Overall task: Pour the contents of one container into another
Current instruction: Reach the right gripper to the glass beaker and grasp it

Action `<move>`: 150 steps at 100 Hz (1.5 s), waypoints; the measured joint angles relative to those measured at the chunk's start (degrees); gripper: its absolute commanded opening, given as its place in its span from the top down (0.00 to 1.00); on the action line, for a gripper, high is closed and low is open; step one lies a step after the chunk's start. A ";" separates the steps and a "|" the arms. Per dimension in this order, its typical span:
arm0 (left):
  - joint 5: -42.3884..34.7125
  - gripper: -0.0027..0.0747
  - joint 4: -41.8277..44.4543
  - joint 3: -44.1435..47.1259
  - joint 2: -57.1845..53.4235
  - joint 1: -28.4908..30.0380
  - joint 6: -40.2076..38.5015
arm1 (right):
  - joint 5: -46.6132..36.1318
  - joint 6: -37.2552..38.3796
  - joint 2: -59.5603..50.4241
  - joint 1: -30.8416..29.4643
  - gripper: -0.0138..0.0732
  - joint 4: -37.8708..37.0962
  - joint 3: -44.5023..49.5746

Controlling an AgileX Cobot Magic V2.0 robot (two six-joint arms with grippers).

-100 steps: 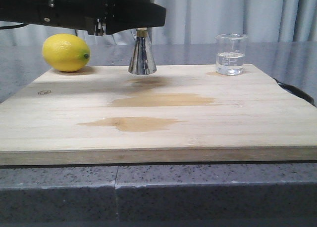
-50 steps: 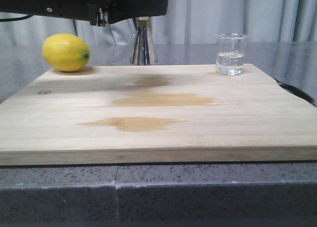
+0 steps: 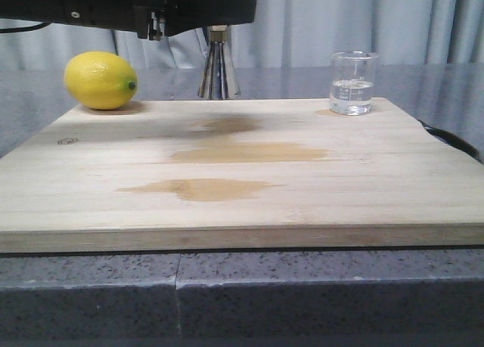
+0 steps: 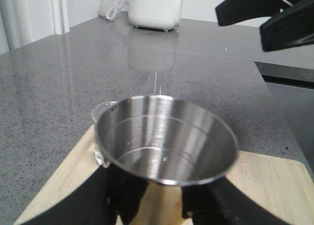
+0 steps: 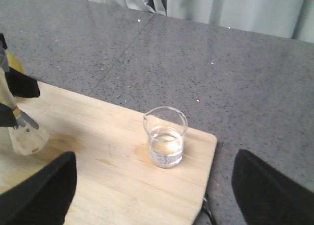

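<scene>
My left gripper (image 3: 210,20) is shut on the waist of the steel jigger (image 3: 218,73) and holds it upright, just above the far edge of the wooden board (image 3: 242,211). The left wrist view looks down into the jigger's empty upper cup (image 4: 166,139), with the black fingers (image 4: 122,195) on either side of its neck. At the board's far right corner stands the glass beaker (image 3: 352,82), about half full of clear liquid. My right gripper (image 5: 154,198) hangs open above and in front of the beaker (image 5: 166,142), touching nothing. The front view does not show it.
A yellow lemon (image 3: 100,80) lies at the board's far left corner. Three damp brown stains (image 3: 249,152) mark the board's middle. A black cable (image 3: 454,139) lies off the right edge. The board rests on a grey speckled counter (image 3: 242,294).
The jigger stood on the board one second ago. My left gripper has lifted it a little, and it has stayed almost still for the last half second.
</scene>
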 measured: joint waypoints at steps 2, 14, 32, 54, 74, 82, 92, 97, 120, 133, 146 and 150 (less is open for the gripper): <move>0.00 0.63 0.00 0.00 0.00 0.00 0.00 | -1.72 0.00 0.81 0.36 0.19 0.05 0.58; 0.00 0.63 0.00 0.00 0.00 0.00 0.00 | -12.56 0.00 5.82 1.50 0.19 0.15 5.23; 0.00 0.63 0.04 0.00 0.00 0.00 0.00 | -33.50 1.56 13.64 1.98 0.19 0.17 14.36; 0.00 0.63 0.04 0.00 0.00 0.00 0.00 | -49.96 7.24 22.63 2.11 0.19 -4.28 17.52; 0.00 0.63 0.13 0.00 0.00 0.00 0.00 | -59.69 9.37 29.55 2.11 0.19 -4.78 17.52; 0.00 0.63 0.13 0.00 0.00 0.00 0.00 | -62.40 9.73 31.90 2.11 0.19 -4.90 17.52; 0.00 0.63 0.13 0.00 0.00 0.00 0.00 | -63.72 9.85 34.47 2.11 0.19 -4.90 16.78; 0.00 0.63 0.13 0.00 0.00 0.00 0.00 | -63.93 9.97 35.60 2.11 0.19 -4.90 15.94; 0.00 0.63 0.13 0.00 0.00 0.00 -0.04 | -64.12 10.19 39.20 0.45 0.19 -5.16 12.89; 0.00 0.63 0.13 0.00 0.00 0.00 -0.04 | -64.12 10.19 40.48 -0.81 0.19 -5.87 11.02; 0.00 0.63 0.13 0.00 0.00 0.00 -0.04 | -62.94 10.19 42.12 -1.18 0.19 -7.45 9.34; 0.00 0.63 0.13 0.00 0.00 0.00 -0.04 | -62.63 10.19 42.60 -1.18 0.19 -7.89 8.96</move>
